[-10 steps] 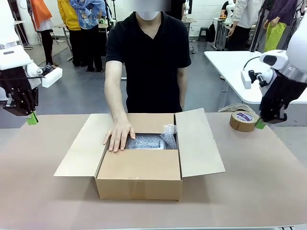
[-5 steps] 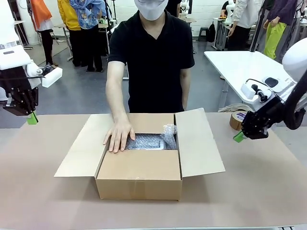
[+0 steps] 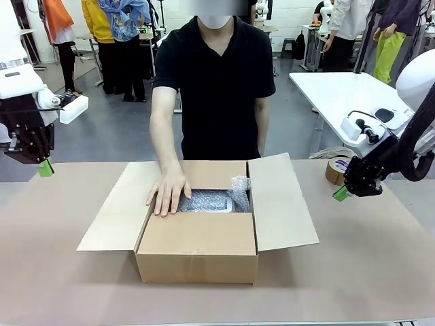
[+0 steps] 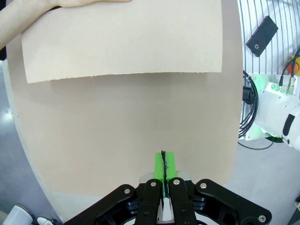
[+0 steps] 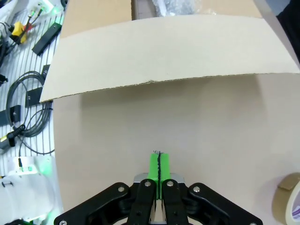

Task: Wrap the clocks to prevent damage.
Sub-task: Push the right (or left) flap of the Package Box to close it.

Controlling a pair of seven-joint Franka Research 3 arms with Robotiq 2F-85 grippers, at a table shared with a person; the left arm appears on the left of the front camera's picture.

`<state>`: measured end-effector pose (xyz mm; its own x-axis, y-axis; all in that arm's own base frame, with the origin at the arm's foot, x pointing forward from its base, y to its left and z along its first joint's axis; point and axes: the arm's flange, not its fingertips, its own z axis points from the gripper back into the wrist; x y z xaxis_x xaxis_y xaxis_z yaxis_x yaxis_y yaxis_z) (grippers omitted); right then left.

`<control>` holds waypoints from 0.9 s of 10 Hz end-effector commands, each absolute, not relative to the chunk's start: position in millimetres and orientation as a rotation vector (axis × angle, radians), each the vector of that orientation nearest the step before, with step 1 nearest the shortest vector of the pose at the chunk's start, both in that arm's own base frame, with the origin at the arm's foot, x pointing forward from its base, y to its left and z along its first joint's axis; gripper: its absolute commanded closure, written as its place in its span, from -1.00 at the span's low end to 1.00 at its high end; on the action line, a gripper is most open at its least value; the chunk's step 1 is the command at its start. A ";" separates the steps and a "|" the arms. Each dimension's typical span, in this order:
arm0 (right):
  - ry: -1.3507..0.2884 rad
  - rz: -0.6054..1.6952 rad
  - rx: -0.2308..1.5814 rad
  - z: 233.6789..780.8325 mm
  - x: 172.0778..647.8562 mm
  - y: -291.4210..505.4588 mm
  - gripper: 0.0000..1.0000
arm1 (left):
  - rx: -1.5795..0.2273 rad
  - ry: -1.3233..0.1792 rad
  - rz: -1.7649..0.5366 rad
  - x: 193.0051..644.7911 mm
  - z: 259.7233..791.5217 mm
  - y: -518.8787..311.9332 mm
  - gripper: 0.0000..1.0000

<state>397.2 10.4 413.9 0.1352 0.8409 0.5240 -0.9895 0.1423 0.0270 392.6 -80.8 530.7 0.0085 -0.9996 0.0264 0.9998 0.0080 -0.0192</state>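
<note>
The clocks (image 3: 211,201) lie as a greyish bubble-wrapped bundle inside the open cardboard box (image 3: 197,251) at the table's middle; a strip of the wrap (image 5: 174,5) peeks over the box's flap. A person's hand (image 3: 168,191) rests flat on the box's left rim and the bundle's edge. My left gripper (image 3: 45,168) hangs shut and empty above the table's far left edge, its green pads (image 4: 163,166) pressed together. My right gripper (image 3: 340,193) is shut and empty, well above the table right of the box's right flap (image 5: 164,51).
A brown tape roll (image 3: 338,170) lies at the back right, just behind the right gripper, and its edge shows as tape roll (image 5: 290,197). The box's left flap (image 4: 122,40) lies spread out. Bare brown table (image 3: 353,272) surrounds the box.
The right arm swung down and inward from above the tape roll to a lower spot still well above the table, right of the right flap. The left arm and the person's hand stayed still.
</note>
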 end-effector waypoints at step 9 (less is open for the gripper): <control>-0.833 1.395 0.663 329.8 426.9 35.2 0.98 | -0.037 0.003 -1.551 393.5 533.5 -79.5 0.99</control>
<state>418.8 30.1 344.5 0.0125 0.5863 0.8100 -0.9896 0.1233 -0.0739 392.7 -80.8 530.8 0.0085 -0.9996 0.0264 0.9998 0.0080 -0.0191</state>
